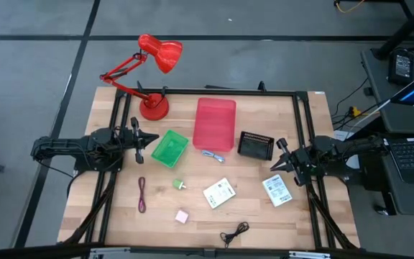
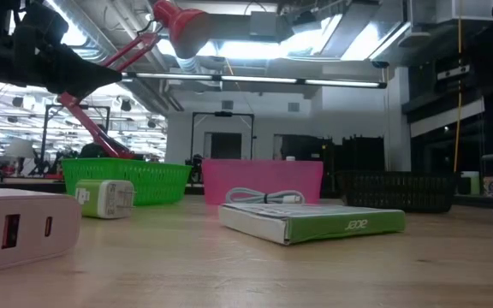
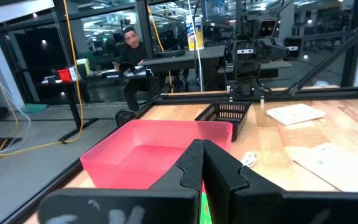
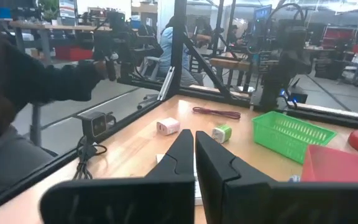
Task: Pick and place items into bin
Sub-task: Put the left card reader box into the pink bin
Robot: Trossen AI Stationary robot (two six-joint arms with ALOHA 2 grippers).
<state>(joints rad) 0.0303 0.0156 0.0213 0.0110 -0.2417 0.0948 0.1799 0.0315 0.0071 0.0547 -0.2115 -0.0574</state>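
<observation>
My left gripper [image 1: 152, 141] hung with its fingers pressed together beside the green basket [image 1: 169, 149], and my right gripper [image 1: 275, 164] was likewise closed and empty, just beside the black basket [image 1: 255, 145]. Nothing had gone into a bin yet; the pink bin [image 1: 215, 124] stood between the two baskets at the back of the desk [image 1: 106, 216].

The loose items lay in front. The two white packets [image 1: 220, 193] and [image 1: 277, 191] looked flat, light and stiff, so I judged an edge pinch across the short side best. The pink cube [image 1: 182, 216] and the green-white piece [image 1: 180, 185], both seemingly small chargers, seemed rigid and smooth, perhaps slippery; opposite flat faces suited them. The purple cord [image 1: 141, 194] and black cord [image 1: 235, 232] would be limp, best taken at a bunched middle. The bluish strip [image 1: 213, 155], lying just in front of the pink bin, looked thin and hard to get under.
</observation>
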